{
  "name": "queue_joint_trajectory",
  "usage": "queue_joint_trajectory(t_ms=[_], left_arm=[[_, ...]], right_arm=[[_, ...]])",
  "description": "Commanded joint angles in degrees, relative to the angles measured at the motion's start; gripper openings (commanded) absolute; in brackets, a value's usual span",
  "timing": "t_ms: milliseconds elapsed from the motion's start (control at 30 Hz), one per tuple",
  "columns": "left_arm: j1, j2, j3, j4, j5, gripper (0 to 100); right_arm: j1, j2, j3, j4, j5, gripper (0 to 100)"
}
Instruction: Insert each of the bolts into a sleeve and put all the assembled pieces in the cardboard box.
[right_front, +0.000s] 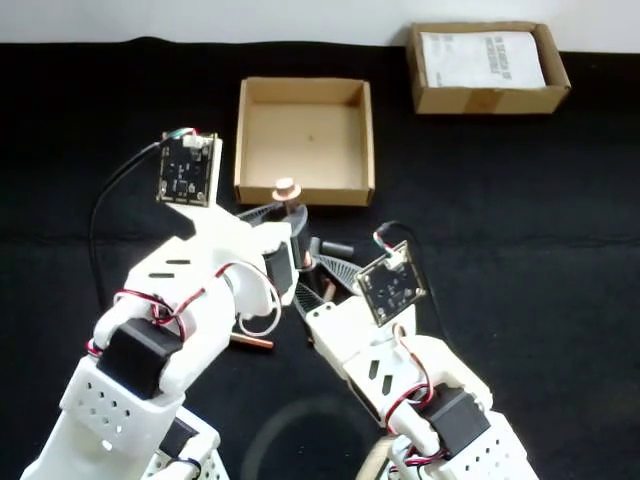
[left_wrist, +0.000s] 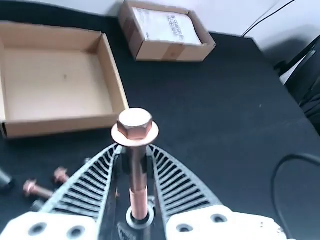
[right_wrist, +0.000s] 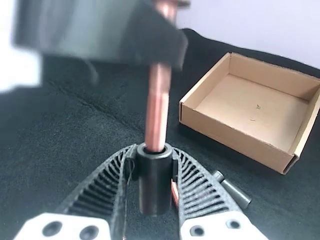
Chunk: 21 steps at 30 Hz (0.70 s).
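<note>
My left gripper (left_wrist: 134, 150) is shut on a copper bolt (left_wrist: 135, 131), held upright with its hex head on top (right_front: 286, 189). Just in front of the open cardboard box (right_front: 305, 140), the bolt's shaft (right_wrist: 158, 107) goes down into the top of a black sleeve (right_wrist: 155, 175). My right gripper (right_wrist: 153, 152) is shut on that sleeve from below (right_front: 313, 262). Two loose bolts (left_wrist: 36, 188) (left_wrist: 61, 175) lie on the black cloth beside the grippers. Another loose sleeve (right_wrist: 233, 193) lies close to the box's (right_wrist: 250, 107) near wall. The box holds nothing.
A second, smaller cardboard box (right_front: 487, 66) with a printed sheet in it stands at the back right. One more bolt (right_front: 251, 342) lies between the two arms' bases, and a black sleeve (right_front: 336, 247) lies right of the grippers. Black cloth covers the table.
</note>
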<state>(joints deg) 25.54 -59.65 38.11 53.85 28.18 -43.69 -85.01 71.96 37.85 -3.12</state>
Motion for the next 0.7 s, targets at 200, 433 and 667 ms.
queue_joint_trajectory(t_ms=[200, 433, 667], left_arm=[[0.48, -1.01, 0.04, 0.44, 0.70, 1], [2.59, -1.98, 1.45, 2.55, 0.53, 1], [2.77, -4.00, 3.12, 3.96, 0.44, 15]], right_arm=[[-0.13, -0.13, -0.40, -2.33, -0.09, 0.6], [1.98, -0.13, -0.40, -2.33, -0.09, 0.6], [2.95, -0.13, -2.24, -2.33, 0.00, 0.6]])
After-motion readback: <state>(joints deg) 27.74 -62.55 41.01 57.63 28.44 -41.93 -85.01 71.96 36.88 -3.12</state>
